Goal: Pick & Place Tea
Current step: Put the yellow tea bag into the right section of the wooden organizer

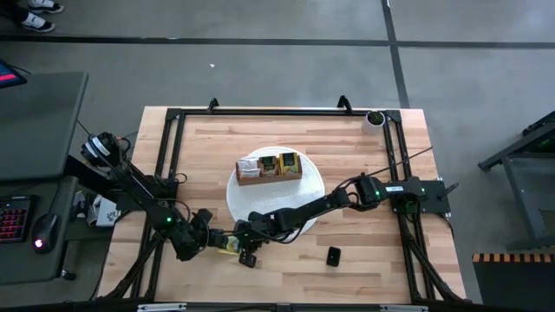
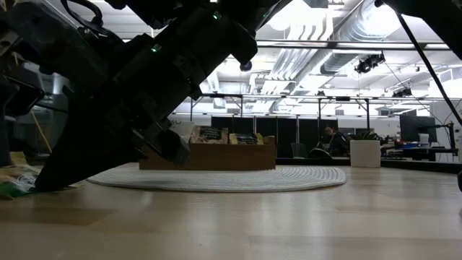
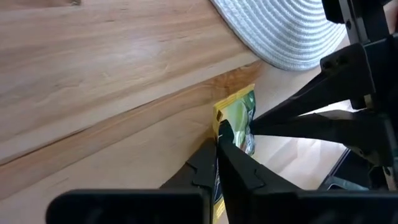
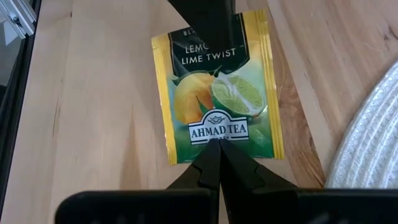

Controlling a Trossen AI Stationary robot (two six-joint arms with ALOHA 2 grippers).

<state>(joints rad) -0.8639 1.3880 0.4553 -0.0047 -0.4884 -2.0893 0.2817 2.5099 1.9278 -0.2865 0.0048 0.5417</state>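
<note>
grey concrete floor [image 1: 260, 69] with dark seams around the table; a dark desk [image 1: 39, 121] with a keyboard [image 1: 13, 218] alongside; bright ceiling lights and ducts [image 2: 339, 36] overhead; a person seated far back [image 2: 330, 139]

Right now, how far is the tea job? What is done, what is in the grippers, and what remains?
Done: some packets already stand in the wooden box on the white mat.
In hand: both grippers pinch one yellow-green tea packet just in front of the mat, left gripper shut on one end, right gripper shut on the other.
Left: this packet is not yet in the box.
</note>
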